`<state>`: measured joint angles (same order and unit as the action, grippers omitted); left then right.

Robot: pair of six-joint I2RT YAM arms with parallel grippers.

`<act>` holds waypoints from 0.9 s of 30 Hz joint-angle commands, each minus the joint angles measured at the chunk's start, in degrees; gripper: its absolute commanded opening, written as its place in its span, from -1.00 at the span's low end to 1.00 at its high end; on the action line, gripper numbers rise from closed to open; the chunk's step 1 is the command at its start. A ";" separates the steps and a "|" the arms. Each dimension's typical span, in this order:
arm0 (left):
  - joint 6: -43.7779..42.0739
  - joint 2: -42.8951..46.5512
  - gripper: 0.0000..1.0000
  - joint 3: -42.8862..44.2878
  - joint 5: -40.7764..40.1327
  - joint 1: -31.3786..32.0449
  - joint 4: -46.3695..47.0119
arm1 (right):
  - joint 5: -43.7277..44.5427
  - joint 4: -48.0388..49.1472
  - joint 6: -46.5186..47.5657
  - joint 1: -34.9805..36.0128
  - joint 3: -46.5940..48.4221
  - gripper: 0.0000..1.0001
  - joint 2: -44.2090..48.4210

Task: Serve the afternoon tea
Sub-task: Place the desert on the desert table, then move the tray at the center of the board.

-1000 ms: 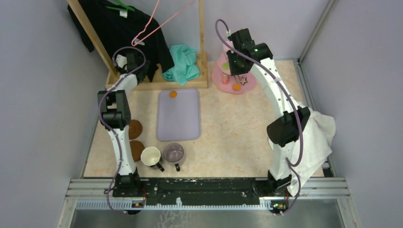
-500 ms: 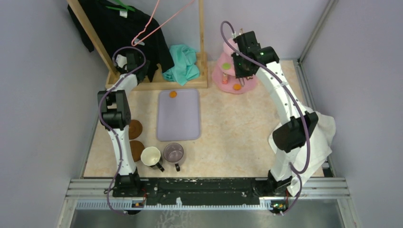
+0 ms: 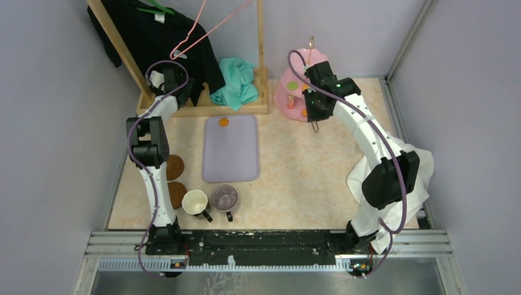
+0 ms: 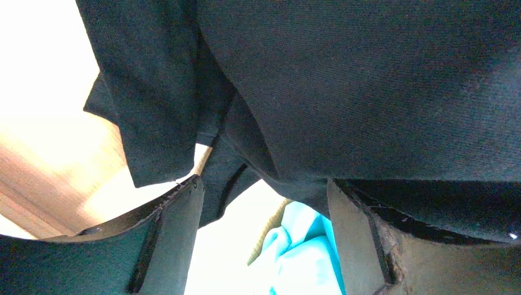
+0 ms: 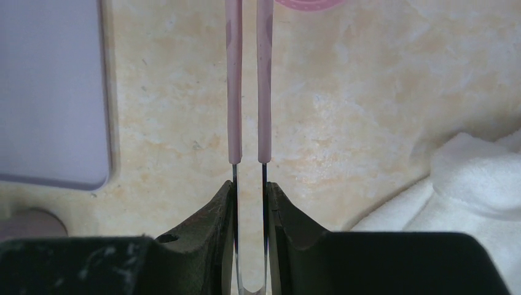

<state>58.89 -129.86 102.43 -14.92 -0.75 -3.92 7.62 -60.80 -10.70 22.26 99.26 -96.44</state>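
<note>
The tabletop (image 5: pixel 368 92) looks like matt beige stone with pale marbling. The tray (image 3: pixel 230 150) is smooth lilac plastic. The tongs (image 5: pixel 265 80) have bare, shiny metal blades sheathed in matt pink rubbery sleeves. The towel (image 5: pixel 479 184) is fluffy white terry. The garment (image 4: pixel 368 80) is finely woven black cloth. The rack (image 3: pixel 260 55) is plain wood.

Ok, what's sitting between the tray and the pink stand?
Nothing. In the top view, only bare table separates the tray from the pink stand.
</note>
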 commanded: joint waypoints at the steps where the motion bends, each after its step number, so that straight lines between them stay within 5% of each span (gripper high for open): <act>1: -0.35 -0.04 0.58 1.45 -0.46 0.16 -0.40 | -6.91 6.57 0.43 0.55 0.57 -0.89 1.17; 13: -5.96 -0.91 0.53 1.13 2.20 1.77 0.51 | -12.92 9.19 4.07 9.99 17.29 -0.90 -19.70; 27: -6.80 3.59 0.45 -9.51 2.99 4.30 2.37 | -17.70 8.14 6.23 15.32 30.55 -0.90 -35.34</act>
<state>53.08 -128.75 96.77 -12.75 2.55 0.14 -7.99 -54.15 -5.34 37.19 125.73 -130.50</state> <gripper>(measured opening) 0.731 0.216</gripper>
